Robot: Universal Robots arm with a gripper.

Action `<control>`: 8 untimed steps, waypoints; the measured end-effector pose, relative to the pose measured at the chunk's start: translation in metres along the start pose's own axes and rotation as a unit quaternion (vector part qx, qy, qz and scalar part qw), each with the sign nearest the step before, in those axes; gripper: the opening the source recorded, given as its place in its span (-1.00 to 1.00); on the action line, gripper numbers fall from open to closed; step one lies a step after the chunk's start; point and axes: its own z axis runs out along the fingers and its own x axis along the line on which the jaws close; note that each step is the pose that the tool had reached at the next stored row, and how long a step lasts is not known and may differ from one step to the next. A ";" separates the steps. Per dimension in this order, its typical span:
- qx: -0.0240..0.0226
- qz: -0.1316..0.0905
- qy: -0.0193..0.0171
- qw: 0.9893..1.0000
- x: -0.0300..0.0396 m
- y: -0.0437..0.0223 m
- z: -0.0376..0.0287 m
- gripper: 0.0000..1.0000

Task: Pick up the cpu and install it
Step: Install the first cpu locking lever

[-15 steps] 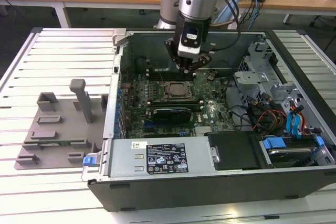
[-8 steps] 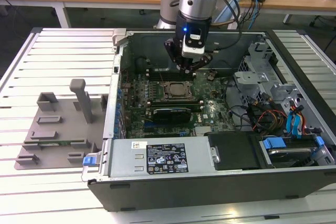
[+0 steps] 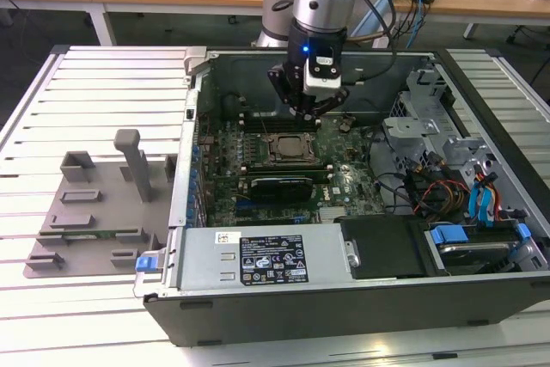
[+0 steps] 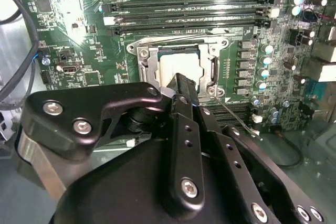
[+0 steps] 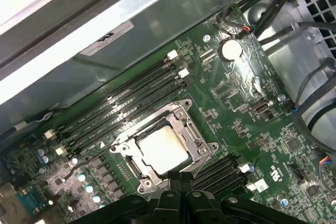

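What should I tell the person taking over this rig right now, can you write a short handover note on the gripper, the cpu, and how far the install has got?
Gripper: inside the open computer case, hanging just above the motherboard socket. It is shut, holding nothing.

CPU: lying flat inside the socket frame in both wrist views, its pale metal top facing up, nothing on it.

Grey tray fixture: on the slatted table at the exterior view's left, no chip on it.

Done: the cpu appears picked and placed in the socket.

Left: confirm it is fully seated; seating cannot be judged from these views.
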 end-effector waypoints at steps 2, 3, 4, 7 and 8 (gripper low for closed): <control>0.000 -0.015 -0.001 1.000 0.0000 0.0000 0.0000 -0.79; 0.000 -0.020 -0.002 1.000 0.0000 0.0000 0.0000 -0.79; 0.000 -0.026 -0.002 1.000 0.0000 0.0000 0.0000 -0.79; 0.000 -0.047 -0.004 0.999 0.0000 0.0000 0.0000 -0.79; 0.000 -0.053 -0.005 0.999 0.0000 0.0000 0.0000 -0.79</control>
